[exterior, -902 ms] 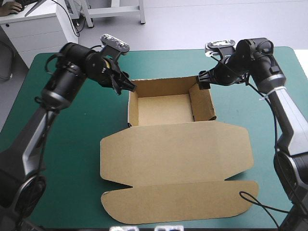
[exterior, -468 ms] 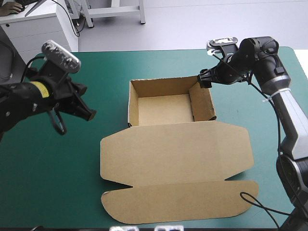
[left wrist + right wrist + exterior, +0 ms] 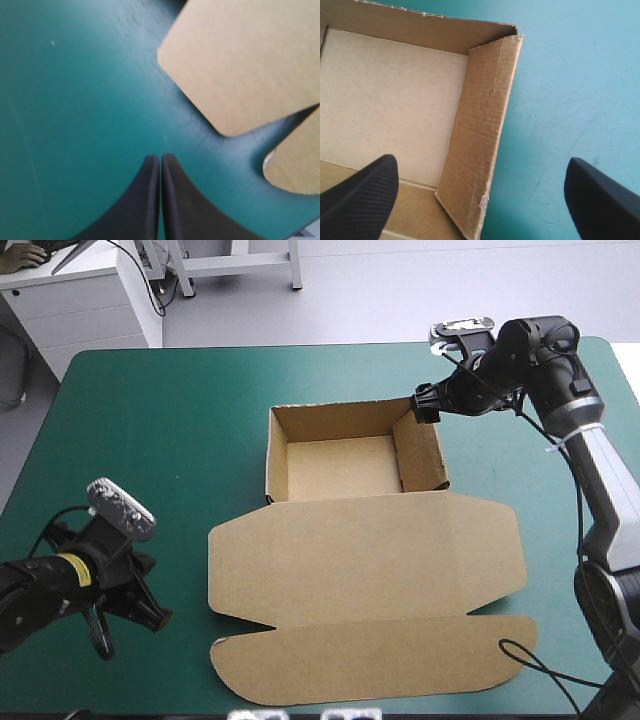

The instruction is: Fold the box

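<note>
Our left tool (image 3: 160, 161) is pinched to a point and empty, low over the teal-green worktop cover (image 3: 75, 100), near the lid (image 3: 240, 65) at its rounded corner. Our right tool (image 3: 481, 167) gapes wide with the right wall (image 3: 480, 130) between its fingers, gripping nothing. The box (image 3: 345, 465) sits mid-worktop with 4 walls up. We judge the tray formed. Lid and flap (image 3: 370, 670) lie flat, untucked.

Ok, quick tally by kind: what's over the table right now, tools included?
box: 1
tools: 2 (left tool shut and holding nothing, right tool open at the box's far right corner)
Total: 3
</note>
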You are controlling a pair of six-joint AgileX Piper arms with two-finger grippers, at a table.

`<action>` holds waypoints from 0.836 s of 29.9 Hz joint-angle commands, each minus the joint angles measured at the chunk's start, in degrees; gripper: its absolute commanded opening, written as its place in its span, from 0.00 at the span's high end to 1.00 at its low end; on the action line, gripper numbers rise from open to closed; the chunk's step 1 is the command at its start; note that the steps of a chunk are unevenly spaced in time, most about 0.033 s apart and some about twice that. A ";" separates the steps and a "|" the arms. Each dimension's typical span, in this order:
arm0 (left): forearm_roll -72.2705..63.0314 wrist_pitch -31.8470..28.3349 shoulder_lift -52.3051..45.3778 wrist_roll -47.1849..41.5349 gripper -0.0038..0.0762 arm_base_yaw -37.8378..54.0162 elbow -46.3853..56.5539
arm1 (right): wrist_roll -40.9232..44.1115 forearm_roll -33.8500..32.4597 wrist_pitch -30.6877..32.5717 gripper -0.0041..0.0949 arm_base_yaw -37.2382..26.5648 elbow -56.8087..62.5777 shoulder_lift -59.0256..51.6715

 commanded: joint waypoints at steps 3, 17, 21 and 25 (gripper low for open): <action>-0.27 0.78 -3.84 -4.28 0.96 -0.49 10.23 | -0.49 0.47 0.03 0.12 -0.28 -1.19 -0.34; -0.05 -7.27 -5.81 -4.53 0.96 -0.49 20.40 | -0.36 0.69 0.03 0.14 -0.28 -1.19 12.84; -0.05 -7.83 -5.81 -4.53 0.96 -0.49 20.40 | 0.80 0.69 0.03 0.32 -0.28 -1.19 15.35; -0.15 -7.97 -5.81 -4.53 0.96 -0.49 20.40 | 0.90 0.59 0.03 0.63 -0.28 -1.19 15.97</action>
